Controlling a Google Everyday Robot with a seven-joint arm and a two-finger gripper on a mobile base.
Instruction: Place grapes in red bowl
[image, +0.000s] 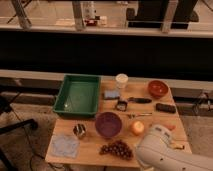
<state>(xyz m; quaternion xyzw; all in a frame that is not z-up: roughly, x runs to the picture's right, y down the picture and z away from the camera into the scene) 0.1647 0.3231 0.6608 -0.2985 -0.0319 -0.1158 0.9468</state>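
The white arm (161, 153) rises from the lower frame edge over the bench's (90, 148) near right corner, cut off below. It hides that corner and the tool, whose fingers stand apart with nothing in them. The grapes (116, 148) lie at the near edge just before the purple bowl (108, 124). The red bowl (158, 88) sits well apart at the far right, with small dark items too dim to name in between.

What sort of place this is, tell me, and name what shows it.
Probably a robotics lab: a wooden table staged with grapes and a red bowl, a glass railing behind, the arm lower right, its gripper hidden.
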